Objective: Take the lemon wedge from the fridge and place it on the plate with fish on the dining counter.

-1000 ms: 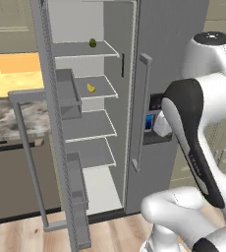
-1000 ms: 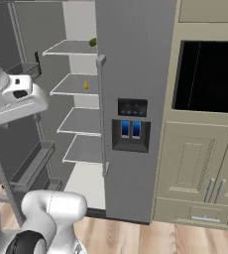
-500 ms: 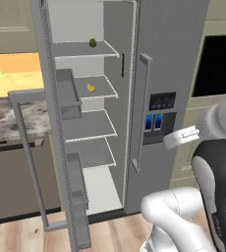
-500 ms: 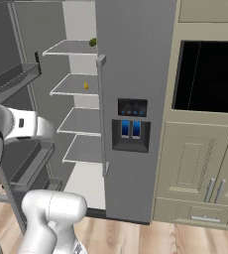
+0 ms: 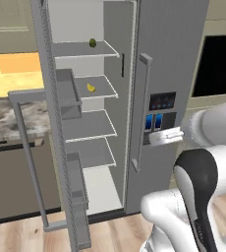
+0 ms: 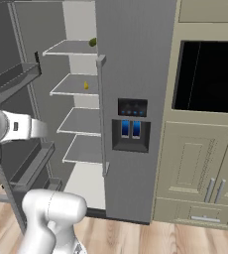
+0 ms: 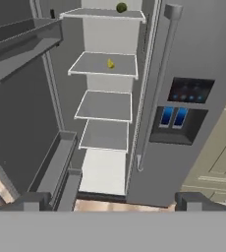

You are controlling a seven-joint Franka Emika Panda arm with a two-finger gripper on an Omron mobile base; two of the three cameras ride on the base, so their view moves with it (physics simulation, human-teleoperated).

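The fridge [image 5: 169, 59] [image 6: 136, 59] [image 7: 203, 49] stands ahead with its left door [image 5: 51, 123] swung wide. On the second shelf from the top lies the lemon wedge [image 5: 91, 87] [image 6: 85, 86] [image 7: 110, 63], tiny and bright yellow. My gripper [image 7: 112, 201] is open, well back from the fridge and facing its open half, with nothing between the fingertips [image 7: 34, 201]. The wedge sits far ahead, above the gripper's centre line in the hand view. The plate with fish and the dining counter are out of view.
A small dark green fruit [image 5: 92, 43] [image 7: 121, 7] rests on the top shelf. The shut right door carries a long bar handle [image 5: 139, 113] and a dispenser panel [image 6: 132, 130]. A granite counter [image 5: 7, 118] lies left of the open door; beige cabinets and a black oven [image 6: 210, 77] stand right.
The arm has swung down from its raised pose to low and right in the left base view. The gripper has stayed open and the fridge contents have not moved.
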